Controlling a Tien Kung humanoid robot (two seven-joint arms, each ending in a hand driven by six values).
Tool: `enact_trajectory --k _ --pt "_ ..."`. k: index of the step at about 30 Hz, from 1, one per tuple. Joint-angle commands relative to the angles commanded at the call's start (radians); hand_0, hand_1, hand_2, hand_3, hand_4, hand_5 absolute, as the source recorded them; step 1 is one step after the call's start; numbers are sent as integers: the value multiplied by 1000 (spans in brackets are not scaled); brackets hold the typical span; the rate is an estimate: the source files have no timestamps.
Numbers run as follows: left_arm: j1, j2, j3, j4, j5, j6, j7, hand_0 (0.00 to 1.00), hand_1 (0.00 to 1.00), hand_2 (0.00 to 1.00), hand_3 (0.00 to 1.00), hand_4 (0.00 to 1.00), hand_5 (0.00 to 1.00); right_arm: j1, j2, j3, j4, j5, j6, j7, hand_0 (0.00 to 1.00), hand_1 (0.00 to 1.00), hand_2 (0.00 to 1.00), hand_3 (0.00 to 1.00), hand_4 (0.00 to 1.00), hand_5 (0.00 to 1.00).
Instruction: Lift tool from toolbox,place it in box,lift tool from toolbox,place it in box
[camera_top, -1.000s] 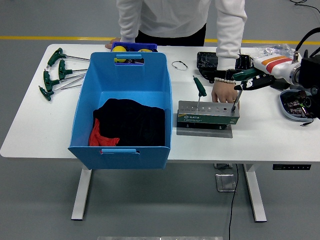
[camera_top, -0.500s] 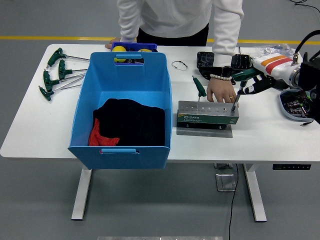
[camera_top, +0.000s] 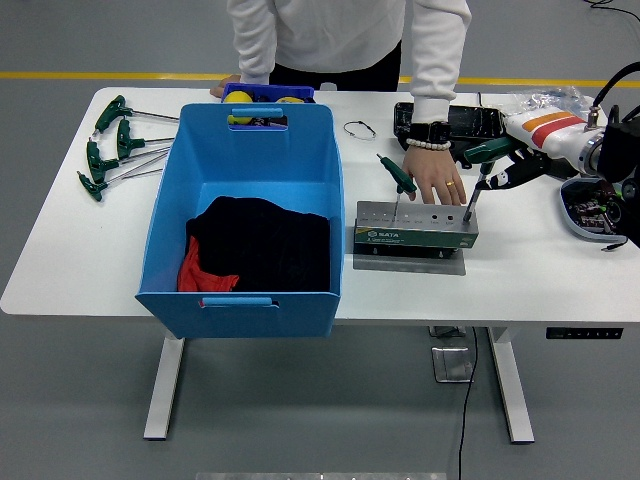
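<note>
Right hand (camera_top: 492, 160): clamped on the green handle of a tool (camera_top: 476, 182) standing in the toolbox (camera_top: 416, 229) at its right end. Tool to be drawn straight up until its shaft is freed, then carried left to the blue box (camera_top: 252, 150); a person's hand (camera_top: 437, 178) is rested just behind.

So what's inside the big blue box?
The blue box holds a black cloth with a red cloth peeking out beside it. Anything underneath them is hidden.

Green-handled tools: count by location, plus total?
Loose at the table's left end: 4
Standing in the tool holder: 2, the left one free, the right one gripped by the robot's right hand
Total: 6
</note>
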Motion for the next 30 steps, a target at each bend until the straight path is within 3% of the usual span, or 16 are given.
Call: enact_trajectory --k 10,27,28,30 --pt "1 1 -2 0 1 0 1 516 499 526 687 722 671 1 -3 2 5 59 2 -1 28 2 2 2 998 801" --pt "5 -1 -46 0 47 2 11 510 501 524 688 722 671 -2 -15 20 23 107 5 -23 27 2 2 2 998 789" --pt "5 -1 -48 0 50 2 11 508 499 524 687 722 671 -2 -17 24 26 113 4 -26 29 2 2 2 916 732" --pt "6 -1 -52 0 55 2 12 508 499 524 687 722 671 -4 -20 30 32 121 4 -31 29 2 2 2 916 732"
